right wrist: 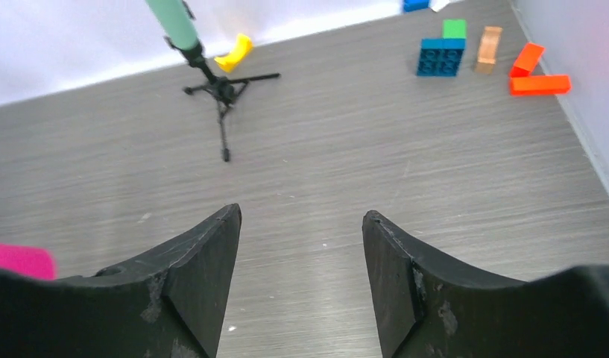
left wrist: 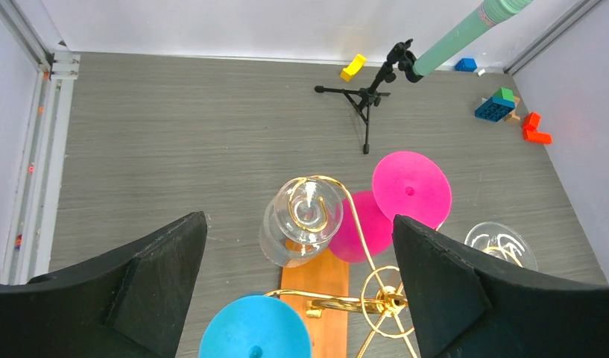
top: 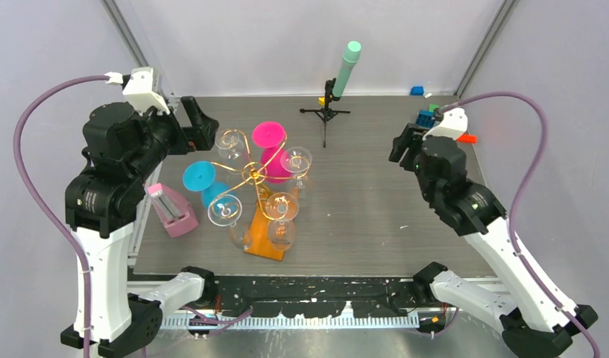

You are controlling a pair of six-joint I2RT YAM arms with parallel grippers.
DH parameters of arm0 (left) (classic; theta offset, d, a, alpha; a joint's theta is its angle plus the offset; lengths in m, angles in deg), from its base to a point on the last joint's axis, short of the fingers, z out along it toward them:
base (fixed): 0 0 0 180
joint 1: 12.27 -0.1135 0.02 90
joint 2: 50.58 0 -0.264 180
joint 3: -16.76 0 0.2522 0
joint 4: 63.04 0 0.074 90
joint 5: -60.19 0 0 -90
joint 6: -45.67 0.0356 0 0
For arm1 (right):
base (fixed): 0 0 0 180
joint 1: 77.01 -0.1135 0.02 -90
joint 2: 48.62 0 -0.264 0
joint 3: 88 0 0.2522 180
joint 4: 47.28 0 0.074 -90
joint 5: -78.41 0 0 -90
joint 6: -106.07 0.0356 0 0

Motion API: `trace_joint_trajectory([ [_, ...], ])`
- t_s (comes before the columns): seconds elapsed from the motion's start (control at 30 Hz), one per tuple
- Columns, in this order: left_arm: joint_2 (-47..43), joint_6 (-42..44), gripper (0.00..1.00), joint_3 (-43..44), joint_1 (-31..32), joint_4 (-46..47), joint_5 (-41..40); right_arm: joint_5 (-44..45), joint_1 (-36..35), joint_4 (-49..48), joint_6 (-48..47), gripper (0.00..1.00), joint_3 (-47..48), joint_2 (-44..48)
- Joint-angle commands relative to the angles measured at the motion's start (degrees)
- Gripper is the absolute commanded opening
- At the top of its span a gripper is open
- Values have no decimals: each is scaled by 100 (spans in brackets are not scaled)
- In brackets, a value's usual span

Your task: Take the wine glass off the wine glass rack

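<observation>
The wine glass rack (top: 250,173) stands in the left half of the surface (top: 376,216), its orange base (top: 267,235) reaching toward the near edge. Glasses hang bowl-down from its gold curls: several clear ones, a pink glass (top: 269,135) and a blue glass (top: 199,177).

The left claw (top: 199,125) hovers over the rack's far-left side, spread wide and holding nothing. In its own wrist view a clear wine glass (left wrist: 300,222) lies between the two fingers, its foot caught in a wire spiral. I'd judge that to be the one it is after.

The right claw (top: 400,147) hangs toward the right edge, also apart and empty, well away from the rack.

That glass looks thin, light and brittle, and smooth enough to slip. A gentle hold around the bowl or on the stem just under the foot seems safest. It should be slid out through the gap in the curl, not pulled straight down. The wire rack may rock, and the neighbouring glasses hang close enough to knock.
</observation>
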Motion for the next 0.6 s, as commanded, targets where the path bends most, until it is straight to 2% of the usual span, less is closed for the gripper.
trace_joint_trajectory([
  [0.0,-10,-18,98,-42,22,111,73,-529,-5,-5,417,67,556,244],
  [0.17,324,-237,98,-38,22,-295,189,-1702,-5,-181,755,67,861,241],
  [0.37,408,-997,98,-32,22,-573,-889,-2651,-5,-258,1090,67,1239,-48],
  [0.43,350,-987,98,-41,22,-466,-790,-2965,-5,-186,1263,67,1412,-236],
  [0.57,216,-393,98,-73,22,-58,69,-4041,-5,-9,1674,66,1907,-779],
])
